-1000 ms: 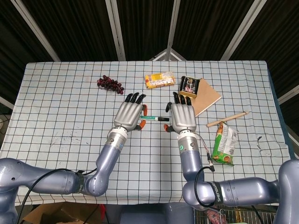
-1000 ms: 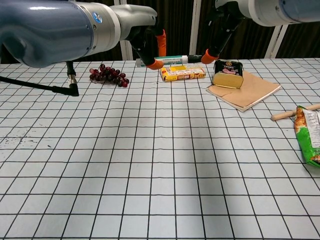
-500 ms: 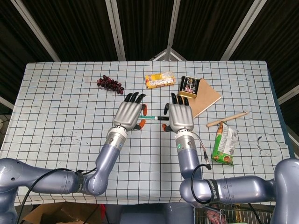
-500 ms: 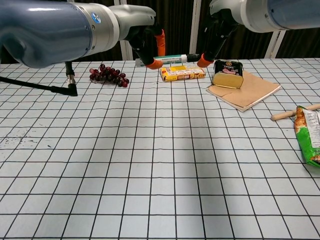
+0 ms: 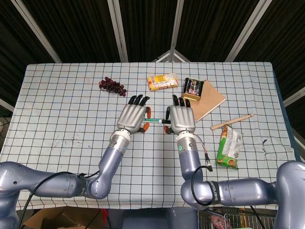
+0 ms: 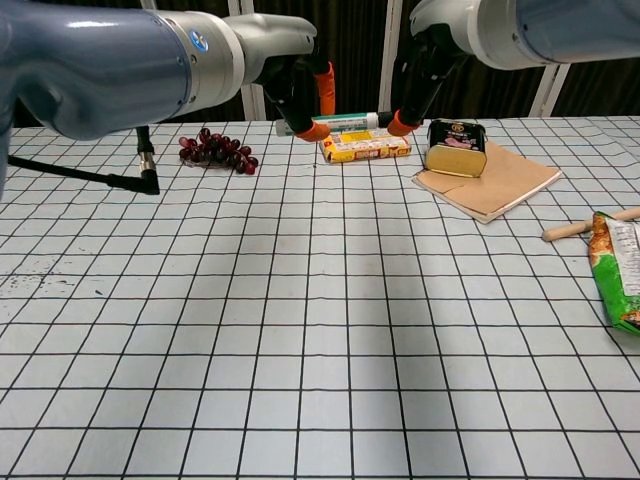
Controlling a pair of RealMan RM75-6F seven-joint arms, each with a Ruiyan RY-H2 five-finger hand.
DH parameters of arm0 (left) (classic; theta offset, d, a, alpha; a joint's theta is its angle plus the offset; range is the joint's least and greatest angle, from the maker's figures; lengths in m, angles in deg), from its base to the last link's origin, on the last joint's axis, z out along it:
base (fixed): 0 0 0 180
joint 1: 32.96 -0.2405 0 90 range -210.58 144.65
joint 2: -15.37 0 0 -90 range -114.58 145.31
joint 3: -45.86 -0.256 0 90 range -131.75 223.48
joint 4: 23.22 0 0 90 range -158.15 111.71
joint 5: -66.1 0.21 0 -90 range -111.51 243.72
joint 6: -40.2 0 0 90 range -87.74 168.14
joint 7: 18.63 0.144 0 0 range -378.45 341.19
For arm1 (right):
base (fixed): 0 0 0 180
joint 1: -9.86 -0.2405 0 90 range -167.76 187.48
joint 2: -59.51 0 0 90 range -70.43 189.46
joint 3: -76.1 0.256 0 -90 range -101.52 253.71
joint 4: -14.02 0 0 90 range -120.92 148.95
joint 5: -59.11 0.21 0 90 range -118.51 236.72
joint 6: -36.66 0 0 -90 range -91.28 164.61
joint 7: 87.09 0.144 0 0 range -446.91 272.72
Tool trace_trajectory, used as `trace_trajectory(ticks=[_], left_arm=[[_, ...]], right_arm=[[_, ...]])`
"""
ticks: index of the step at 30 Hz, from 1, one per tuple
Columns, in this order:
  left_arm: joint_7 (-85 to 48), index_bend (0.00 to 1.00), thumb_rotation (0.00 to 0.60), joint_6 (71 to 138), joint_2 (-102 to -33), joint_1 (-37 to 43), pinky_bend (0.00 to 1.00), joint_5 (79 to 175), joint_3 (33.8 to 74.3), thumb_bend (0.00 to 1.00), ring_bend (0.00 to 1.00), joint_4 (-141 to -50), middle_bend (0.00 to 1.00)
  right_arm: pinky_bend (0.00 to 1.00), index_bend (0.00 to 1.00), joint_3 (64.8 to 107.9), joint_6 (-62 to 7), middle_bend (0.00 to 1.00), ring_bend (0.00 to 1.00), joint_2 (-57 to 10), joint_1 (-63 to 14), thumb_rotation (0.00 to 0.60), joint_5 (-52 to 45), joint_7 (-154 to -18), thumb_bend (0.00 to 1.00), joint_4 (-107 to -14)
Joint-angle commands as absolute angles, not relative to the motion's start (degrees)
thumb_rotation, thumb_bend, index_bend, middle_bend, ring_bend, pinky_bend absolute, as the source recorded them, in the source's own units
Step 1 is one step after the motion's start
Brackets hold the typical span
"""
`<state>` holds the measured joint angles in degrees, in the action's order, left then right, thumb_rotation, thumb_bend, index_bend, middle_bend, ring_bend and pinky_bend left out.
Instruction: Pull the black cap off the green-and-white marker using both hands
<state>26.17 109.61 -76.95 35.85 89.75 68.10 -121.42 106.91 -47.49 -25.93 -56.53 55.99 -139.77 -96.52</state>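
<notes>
Green-and-white marker (image 6: 345, 120), light, stiff and slick, held level above the table by the left hand (image 5: 133, 116) gripping its barrel. Right hand (image 5: 179, 117) at the black cap (image 5: 165, 121) end, apparently closed on it. Meat tin (image 6: 457, 147) and snack packet (image 6: 365, 145) lie behind, clear of a lengthwise pull.
</notes>
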Motion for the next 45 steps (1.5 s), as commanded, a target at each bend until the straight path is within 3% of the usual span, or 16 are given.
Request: trace_trajectory(ticks=[1,16,27,36,43,45], left_arm=[[26.4,0.68,0.600,109.6,-76.9,35.9,0.00,89.4,68.0,0.61,0.00,-121.4,0.08],[25.5,0.68,0.600,109.5,-76.8,35.5,0.00,90.1,67.7,0.61,0.00,-121.1,0.08],[23.6,0.68,0.600,110.3,-72.7,31.2,0.00,91.7,64.6,0.61,0.00,-124.8,0.08],[17.4,0.66,0.600,108.4,-70.0,25.3,0.00,95.6,60.3,0.60,0.00,-124.1,0.08],[10.0,0.62,0.600,102.2,-73.0,22.3,0.00,97.6,58.8,0.60,0.00,-116.1,0.07],[8.1,0.60,0.600,100.3,-74.6,22.0,0.00,98.6,58.6,0.60,0.00,-113.2,0.06]], right_arm=[[0.00,0.56,106.9,-47.2,0.00,0.02,-26.1,-56.7,0.600,56.1,-139.8,0.32,-96.2],[0.00,0.61,106.6,-45.9,0.00,0.03,-25.8,-56.6,0.600,56.9,-139.7,0.36,-95.1],[0.00,0.62,104.8,-44.7,0.00,0.03,-22.3,-53.0,0.600,56.7,-137.9,0.37,-96.3],[0.00,0.62,102.3,-37.3,0.00,0.03,-22.5,-49.0,0.600,53.5,-131.4,0.37,-93.0],[0.00,0.60,100.5,-30.9,0.00,0.03,-27.3,-48.1,0.600,51.4,-125.8,0.37,-85.4],[0.00,0.55,100.2,-29.9,0.00,0.03,-28.9,-47.8,0.600,50.4,-124.0,0.37,-83.1]])
